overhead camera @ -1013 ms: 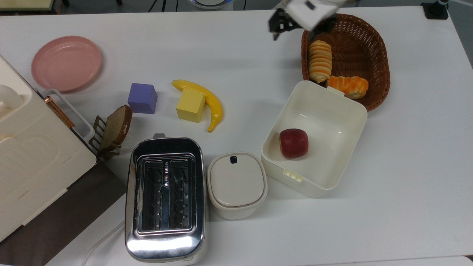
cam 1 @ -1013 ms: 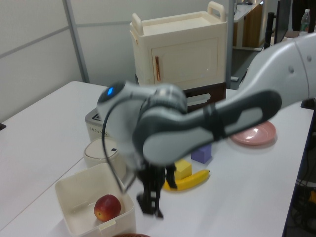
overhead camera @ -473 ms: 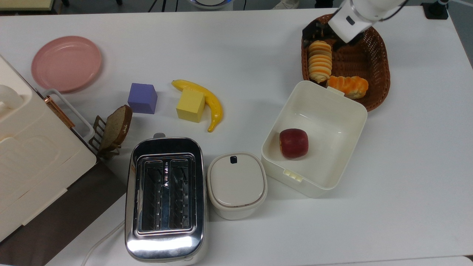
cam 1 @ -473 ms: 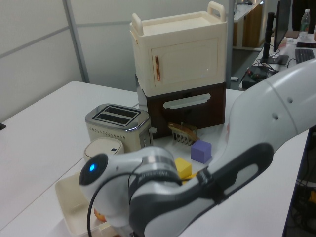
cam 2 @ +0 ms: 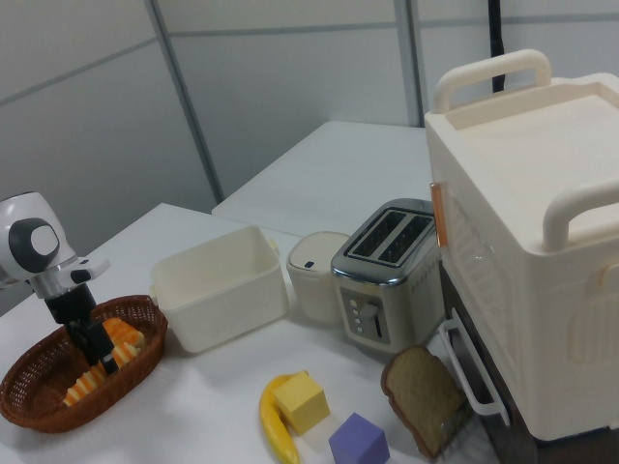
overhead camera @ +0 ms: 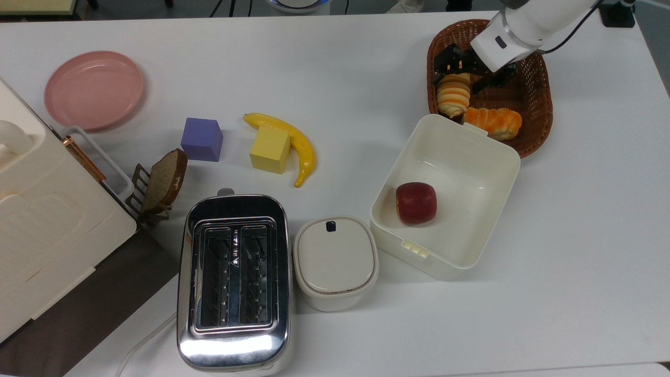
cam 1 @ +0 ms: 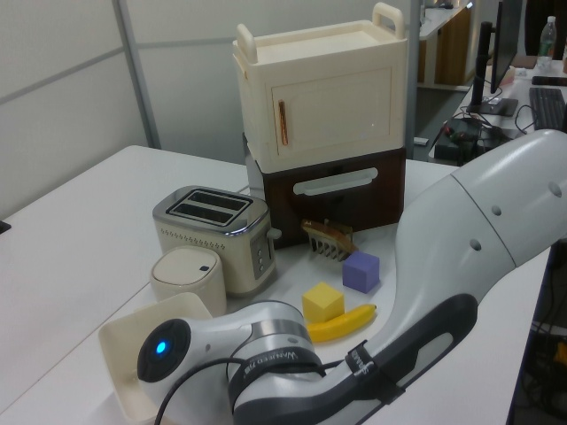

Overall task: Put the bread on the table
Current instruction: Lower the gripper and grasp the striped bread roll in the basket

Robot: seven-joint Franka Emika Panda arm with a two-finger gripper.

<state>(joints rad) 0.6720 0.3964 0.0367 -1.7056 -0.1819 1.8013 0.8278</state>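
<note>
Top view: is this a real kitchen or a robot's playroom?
Probably a robot test lab, set up like a pretend kitchen. A robot's claw reaches into a basket, a toaster sits among colored blocks, and desks with cables stand behind.

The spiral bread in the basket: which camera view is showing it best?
The top view: the bread lies in the wicker basket, its ridges plain to see, with the gripper straddling its upper end. In the right view, the gripper covers part of the bread. In the left view, the arm fills the foreground.
</note>
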